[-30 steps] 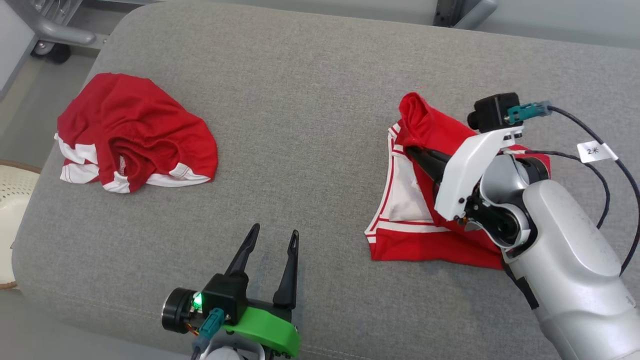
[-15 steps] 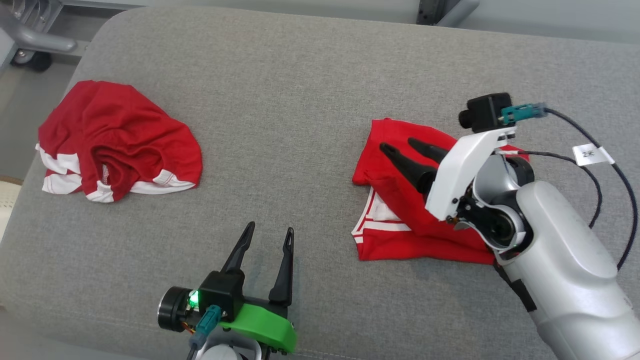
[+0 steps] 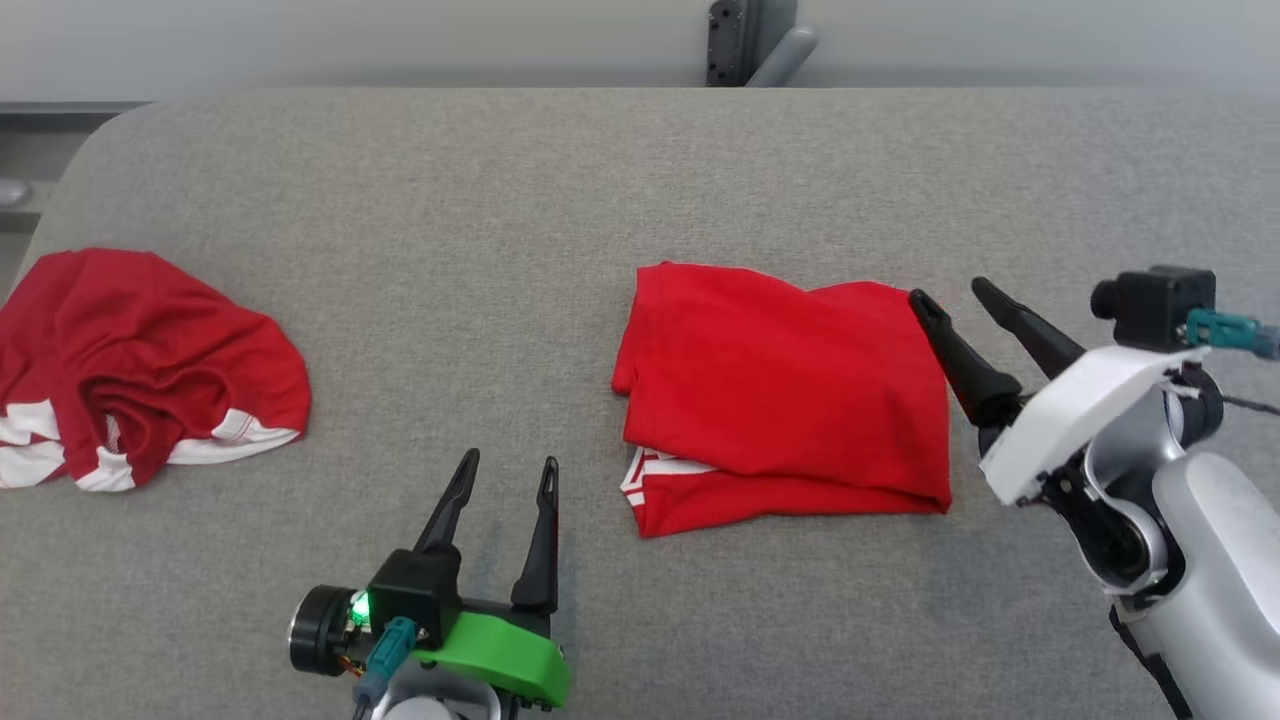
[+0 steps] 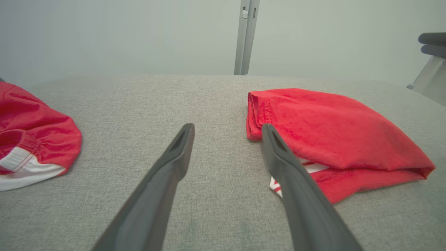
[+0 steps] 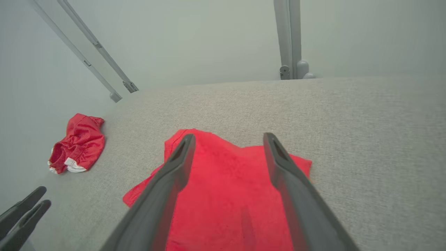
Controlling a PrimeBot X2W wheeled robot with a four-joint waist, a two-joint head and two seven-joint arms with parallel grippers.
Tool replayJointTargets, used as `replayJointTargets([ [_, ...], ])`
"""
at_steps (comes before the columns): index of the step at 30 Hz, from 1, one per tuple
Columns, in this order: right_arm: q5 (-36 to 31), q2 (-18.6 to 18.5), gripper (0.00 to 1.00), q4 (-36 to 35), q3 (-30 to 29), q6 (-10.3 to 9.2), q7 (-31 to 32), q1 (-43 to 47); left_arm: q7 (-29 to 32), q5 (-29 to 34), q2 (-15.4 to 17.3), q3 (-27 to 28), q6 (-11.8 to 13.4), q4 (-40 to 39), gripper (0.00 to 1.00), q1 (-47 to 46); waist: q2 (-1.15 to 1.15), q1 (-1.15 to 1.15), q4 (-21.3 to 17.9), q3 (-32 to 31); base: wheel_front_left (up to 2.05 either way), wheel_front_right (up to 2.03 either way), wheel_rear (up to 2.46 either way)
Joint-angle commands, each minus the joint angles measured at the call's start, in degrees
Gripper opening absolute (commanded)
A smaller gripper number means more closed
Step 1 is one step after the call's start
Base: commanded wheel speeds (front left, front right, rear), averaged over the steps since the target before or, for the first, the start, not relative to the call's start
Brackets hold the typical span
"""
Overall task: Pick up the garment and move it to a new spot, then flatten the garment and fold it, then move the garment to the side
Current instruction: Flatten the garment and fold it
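In the head view, the left pincer (image 3: 510, 460) sits at about 7 o'clock. Its two long dark fingers (image 3: 443, 510) point toward 12 o'clock, spread apart with nothing between them. Behind them is a black wrist block (image 3: 425, 590) with a green cover (image 3: 497, 660). The right pincer (image 3: 949, 291) is at 3 o'clock, angled toward 10 o'clock, also parted and empty. Its white wrist bracket (image 3: 1075, 415) carries a small black camera (image 3: 1155, 300). The pale forearm (image 3: 1215, 590) runs down toward 5 o'clock.

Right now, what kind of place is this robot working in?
Likely a garment-folding test lab: grey padded worktop, bare pale wall with metal post, folded red garment and crumpled red garment.
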Motion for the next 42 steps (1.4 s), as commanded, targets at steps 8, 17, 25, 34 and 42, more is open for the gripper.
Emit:
replayJointTargets([
  [8,-3.3,-1.6,1.00,3.0,0.0,0.02,-14.5,9.4,-0.3,-1.5,0.2,1.6,0.4,0.1,1.00,3.2,0.00,0.00,-5.1,-4.1,0.00,0.00,0.00],
  [17,-6.3,-1.0,1.00,6.5,-0.1,0.01,-23.8,16.0,-0.3,-1.8,0.1,1.3,0.8,0.9,1.00,5.5,0.00,0.00,-6.9,-7.1,0.00,0.00,0.00],
  [25,-10.5,0.6,1.00,8.3,-0.9,0.01,-26.2,19.2,-0.3,-2.1,0.1,1.2,1.2,1.3,1.00,6.9,0.00,0.00,-6.9,-8.8,0.00,0.00,0.00],
  [34,-15.6,5.2,1.00,3.3,-6.0,0.01,-26.5,23.8,-0.3,-2.4,0.1,2.5,2.1,-0.1,1.00,9.2,0.00,0.00,-7.2,-10.5,0.00,0.00,0.00],
  [42,-18.9,7.8,1.00,-1.4,-9.8,0.01,-26.5,27.3,-0.3,-1.4,0.0,5.0,3.2,-2.5,1.00,11.3,0.00,0.00,-7.8,-11.7,0.00,0.00,0.00],
])
